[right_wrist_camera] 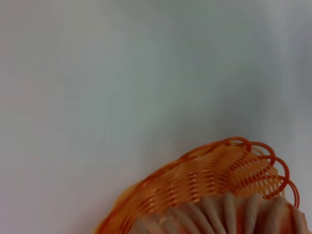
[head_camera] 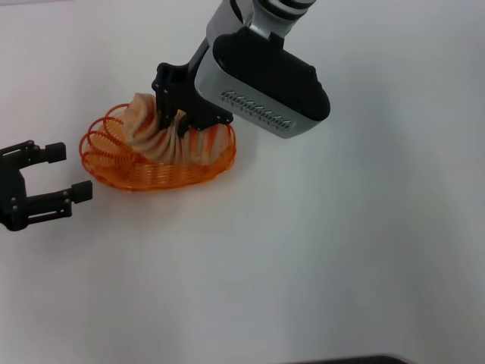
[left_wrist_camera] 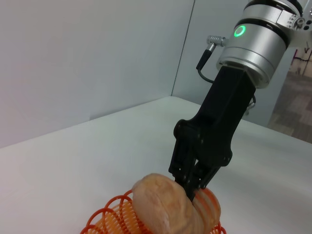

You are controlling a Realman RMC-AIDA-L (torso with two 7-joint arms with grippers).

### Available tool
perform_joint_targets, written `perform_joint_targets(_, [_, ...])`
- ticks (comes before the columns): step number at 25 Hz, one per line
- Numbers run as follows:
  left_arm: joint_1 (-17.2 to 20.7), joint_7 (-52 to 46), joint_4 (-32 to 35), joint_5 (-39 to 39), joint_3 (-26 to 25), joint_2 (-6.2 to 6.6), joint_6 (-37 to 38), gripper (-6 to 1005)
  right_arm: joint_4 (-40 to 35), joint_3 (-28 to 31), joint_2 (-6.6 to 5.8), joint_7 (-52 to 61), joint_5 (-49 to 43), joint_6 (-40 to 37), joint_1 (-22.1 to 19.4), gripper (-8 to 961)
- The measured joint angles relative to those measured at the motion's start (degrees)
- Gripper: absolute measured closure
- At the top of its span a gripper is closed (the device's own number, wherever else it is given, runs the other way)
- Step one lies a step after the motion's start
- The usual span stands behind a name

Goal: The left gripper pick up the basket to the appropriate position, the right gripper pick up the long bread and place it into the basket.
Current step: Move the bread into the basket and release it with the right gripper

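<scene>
Gripping the bread (head_camera: 163,133) mid-length, the right gripper (head_camera: 176,114) lowers it tilted into the basket (head_camera: 114,173) on the table (head_camera: 341,243); the left gripper (head_camera: 62,173) waits wide open beside the rim, apparently having let go.

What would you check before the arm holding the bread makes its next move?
1. Long bread over the basket: ok, lying in it, one end raised above the rim.
2. Right gripper shut on the bread: ok.
3. Basket flat on the white table: ok.
4. Left gripper out of the way: ok, open, beside the basket, not touching it.
5. Bread fully settled on the basket floor: cannot tell.
</scene>
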Motion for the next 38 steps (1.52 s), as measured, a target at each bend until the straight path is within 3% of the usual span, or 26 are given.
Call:
perform_joint_targets(17, [-0.4,-0.5,-0.7,0.0,-0.2,-0.14,-0.2,256,0.1,-3.1,0.04,0.0,3.5,1.5,0.1,769])
perform_joint_targets(23, [-0.4,-0.6,-0.7,0.0,-0.6,-0.24,-0.4,297,0.2,-3.2,0.03,0.0,3.8,1.5,0.1,559])
perform_joint_targets(25, [-0.5,-0.6,-0.7,0.0,-0.7,-0.23,-0.4,297,0.0,-3.1,-0.02,0.0,4.2,1.6,0.1,318])
perform_joint_targets(33, [-0.7,-0.5,-0.7,0.0,-0.7,0.08,-0.4,298,-1.0,-2.2,-0.30,0.6,6.6,3.5,-0.9,318])
perform_joint_targets(38, [-0.7,-0.5,-0.7,0.0,-1.8,-0.05,-0.4,297,-4.8,2.1,-0.60,4.8,10.4,3.6,-3.9,319])
